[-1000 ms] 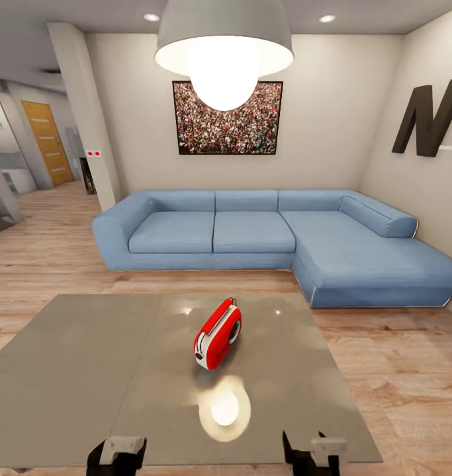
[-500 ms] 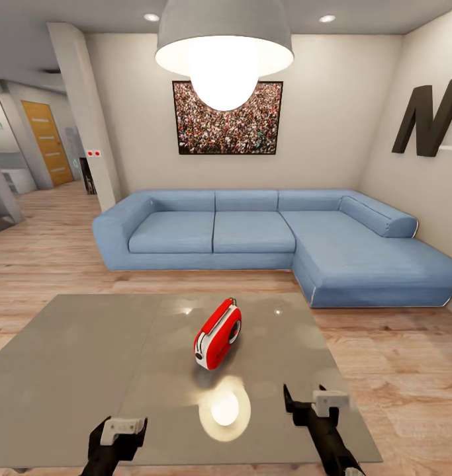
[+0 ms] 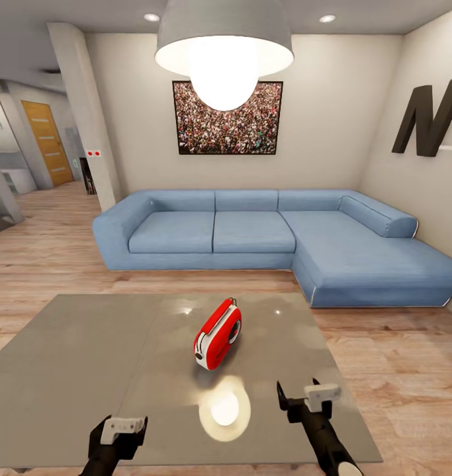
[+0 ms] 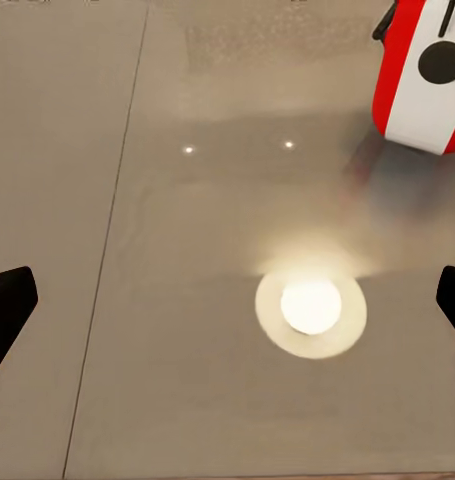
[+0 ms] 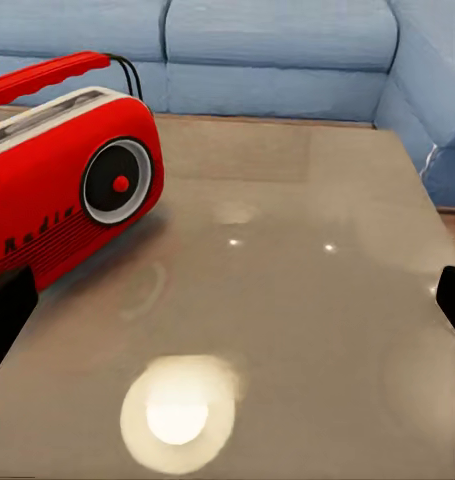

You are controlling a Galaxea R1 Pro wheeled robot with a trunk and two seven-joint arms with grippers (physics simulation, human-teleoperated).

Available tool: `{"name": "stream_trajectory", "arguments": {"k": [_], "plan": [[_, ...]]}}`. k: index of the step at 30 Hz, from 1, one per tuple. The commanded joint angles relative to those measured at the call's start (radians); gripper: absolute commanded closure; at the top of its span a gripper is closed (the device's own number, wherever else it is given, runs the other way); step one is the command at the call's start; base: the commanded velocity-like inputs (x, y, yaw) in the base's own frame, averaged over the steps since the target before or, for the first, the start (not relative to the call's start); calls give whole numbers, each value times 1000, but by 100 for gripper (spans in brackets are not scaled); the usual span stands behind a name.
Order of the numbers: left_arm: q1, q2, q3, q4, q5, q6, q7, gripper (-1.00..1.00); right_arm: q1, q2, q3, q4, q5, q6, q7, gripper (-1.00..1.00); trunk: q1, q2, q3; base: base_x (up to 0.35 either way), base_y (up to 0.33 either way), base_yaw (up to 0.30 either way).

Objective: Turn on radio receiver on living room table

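The red radio receiver (image 3: pixel 217 334) with white sides stands on the glossy grey table (image 3: pixel 87 357), right of the middle, its red handle on top. In the right wrist view the radio receiver (image 5: pixel 67 170) shows its front, a round black dial with a grey rim and a red centre. My right gripper (image 3: pixel 297 391) is open above the table's near right part, short of the radio and to its right. My left gripper (image 3: pixel 118 428) is open over the near edge, further left. In the left wrist view the radio receiver (image 4: pixel 422 75) lies well ahead of the wide-apart fingers (image 4: pixel 7 310).
A blue L-shaped sofa (image 3: pixel 252 231) stands beyond the table, with a strip of wood floor (image 3: pixel 398 357) between them. A bright pendant lamp (image 3: pixel 224 49) hangs overhead and mirrors in the tabletop. A hallway with a wooden door (image 3: pixel 48 142) opens at the far left.
My right gripper has risen and moved forward over the table, drifting left toward the radio. The left gripper rose a little at first, then held still. The radio has not moved.
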Motion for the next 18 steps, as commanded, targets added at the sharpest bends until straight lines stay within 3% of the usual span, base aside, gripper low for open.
{"name": "stream_trajectory", "arguments": {"k": [1, 8, 18], "plan": [[0, 0, 0, 0, 0, 0, 0, -100, 0, 0, 1, 0, 10, 0, 0, -100, 0, 0, 0, 0, 0, 0], [0, 0, -3, 5, 1, -2, -1, -100, 0, 0, 5, 0, 47, -1, -1, -100, 0, 0, 0, 0, 0, 0], [0, 0, -5, 8, 2, -3, -1, -100, 0, -2, 5, 0, 53, -1, 0, -100, 0, 0, 0, 0, 0, 0]]}}
